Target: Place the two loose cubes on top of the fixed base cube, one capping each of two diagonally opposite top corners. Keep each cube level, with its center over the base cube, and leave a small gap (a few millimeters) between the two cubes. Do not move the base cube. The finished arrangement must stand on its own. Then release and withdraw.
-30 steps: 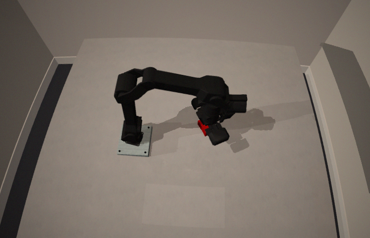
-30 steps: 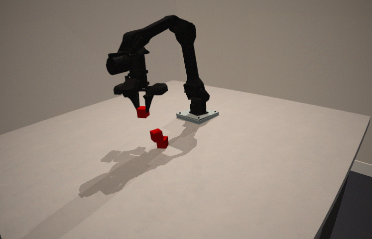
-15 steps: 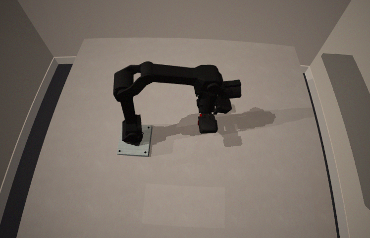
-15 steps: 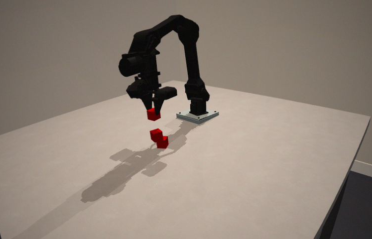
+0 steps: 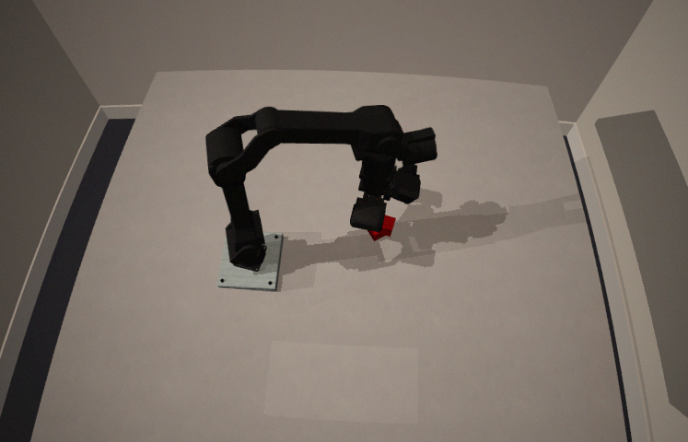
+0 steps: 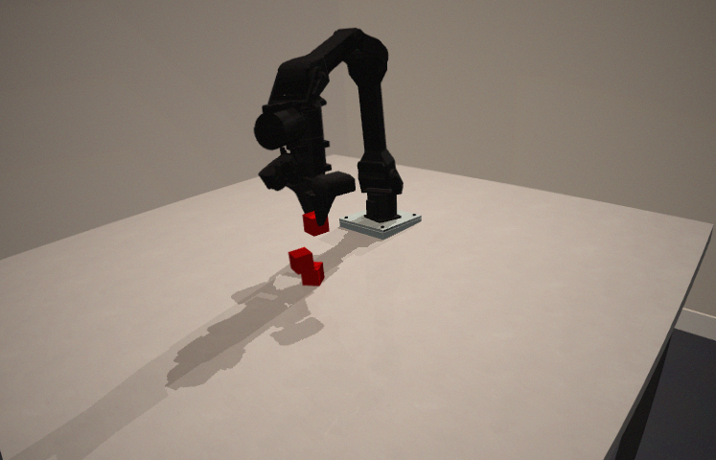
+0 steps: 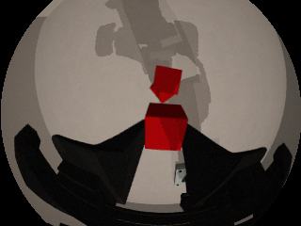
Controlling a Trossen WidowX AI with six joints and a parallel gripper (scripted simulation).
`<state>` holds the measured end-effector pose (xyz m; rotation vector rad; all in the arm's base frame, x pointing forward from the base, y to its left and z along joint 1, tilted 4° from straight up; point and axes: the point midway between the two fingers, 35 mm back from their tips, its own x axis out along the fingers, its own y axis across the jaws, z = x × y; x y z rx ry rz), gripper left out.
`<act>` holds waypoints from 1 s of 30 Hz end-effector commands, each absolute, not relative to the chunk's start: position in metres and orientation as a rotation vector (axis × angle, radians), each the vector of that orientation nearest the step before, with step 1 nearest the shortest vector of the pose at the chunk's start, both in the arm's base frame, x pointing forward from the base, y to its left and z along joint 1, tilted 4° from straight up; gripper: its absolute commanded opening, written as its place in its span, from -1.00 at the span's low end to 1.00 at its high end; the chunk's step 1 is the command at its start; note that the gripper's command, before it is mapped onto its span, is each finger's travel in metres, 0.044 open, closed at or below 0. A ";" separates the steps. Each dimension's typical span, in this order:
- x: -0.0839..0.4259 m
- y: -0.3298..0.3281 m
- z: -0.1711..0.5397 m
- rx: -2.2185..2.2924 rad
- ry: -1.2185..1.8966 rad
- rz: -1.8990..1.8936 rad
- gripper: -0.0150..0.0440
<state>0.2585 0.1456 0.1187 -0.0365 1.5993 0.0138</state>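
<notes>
The base cube [image 6: 312, 275] [image 7: 163, 98] is red and sits on the table. A loose red cube [image 6: 300, 261] [image 7: 168, 79] rests over one of its top corners, overhanging it, and looks level in the exterior view. My gripper [image 6: 316, 222] [image 7: 165, 125] points down, shut on the other loose red cube [image 6: 311, 224] [image 7: 162, 137], and holds it in the air above the two stacked cubes. In the top view the gripper body covers most of the cubes. Only some red shows beside it, and I cannot tell which cube each part belongs to.
The arm's pale base plate [image 5: 249, 278] [image 6: 373, 227] [image 7: 179, 175] stands on the table [image 5: 172, 339] [image 6: 493, 341], behind the cubes in the exterior view. The arm's shadow falls around the stack.
</notes>
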 end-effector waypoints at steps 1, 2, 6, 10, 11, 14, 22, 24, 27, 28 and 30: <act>0.257 0.147 0.119 -0.013 1.598 -0.003 -0.14; 0.257 0.147 0.117 -0.009 1.599 -0.005 -0.14; 0.257 0.146 0.105 0.023 1.610 -0.022 -0.14; 0.256 0.145 0.093 0.056 1.622 -0.039 -0.14; 0.256 0.144 0.091 0.062 1.624 -0.043 -0.14; 0.256 0.144 0.089 0.067 1.626 -0.046 -0.14; 0.256 0.144 0.089 0.067 1.626 -0.046 -0.14; 0.256 0.144 0.088 0.067 1.626 -0.045 -0.14; 0.256 0.145 0.084 0.055 1.622 -0.040 -0.14; 0.256 0.145 0.082 0.051 1.620 -0.037 -0.14; 0.256 0.145 0.078 0.041 1.616 -0.032 -0.14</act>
